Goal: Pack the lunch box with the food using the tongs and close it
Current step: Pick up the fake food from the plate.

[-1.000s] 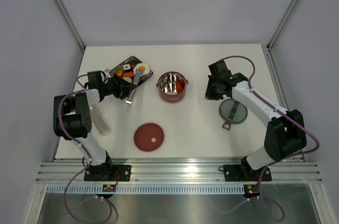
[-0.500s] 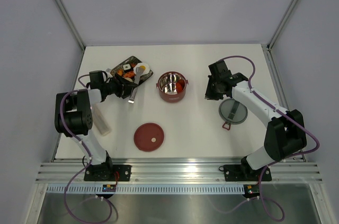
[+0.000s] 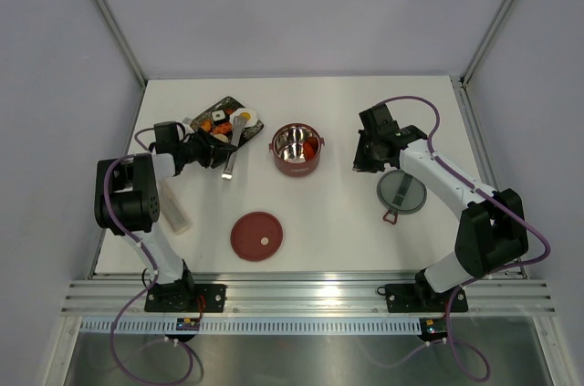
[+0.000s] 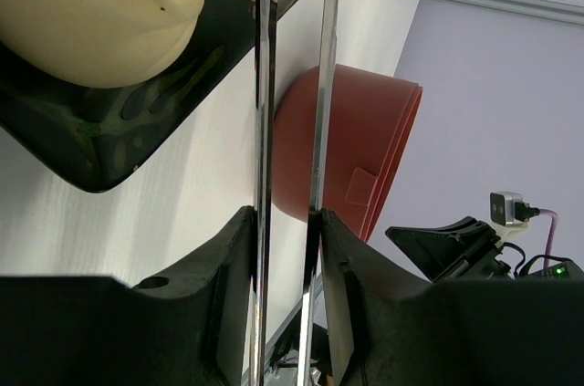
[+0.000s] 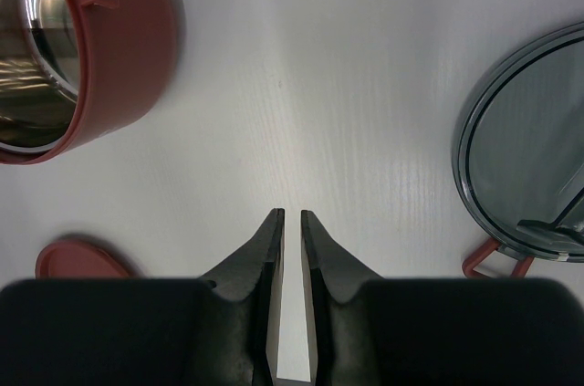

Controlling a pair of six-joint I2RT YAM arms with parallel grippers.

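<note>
My left gripper (image 3: 203, 151) (image 4: 285, 217) is shut on the tongs (image 3: 233, 144), squeezing the two thin silver arms (image 4: 265, 85) close together. Their tips reach over the black tray (image 3: 208, 116) toward the white fried egg (image 3: 245, 116). In the left wrist view a pale rounded food piece (image 4: 100, 3) lies on the tray (image 4: 91, 140) just left of the tongs. The dark-red lunch box (image 3: 296, 149) (image 5: 119, 57) stands open at centre with an orange-red bit (image 3: 312, 143) inside. My right gripper (image 3: 363, 162) (image 5: 291, 214) hovers right of it, jaws a narrow gap apart, empty.
A dark-red round lid (image 3: 256, 235) lies on the table in front of the lunch box. A grey lid with a red tab (image 3: 401, 192) (image 5: 538, 158) lies by my right gripper. A white block (image 3: 172, 208) lies beside the left arm.
My left gripper has squeezed the tongs narrower and shifted them slightly toward the tray's food. The right arm has not moved.
</note>
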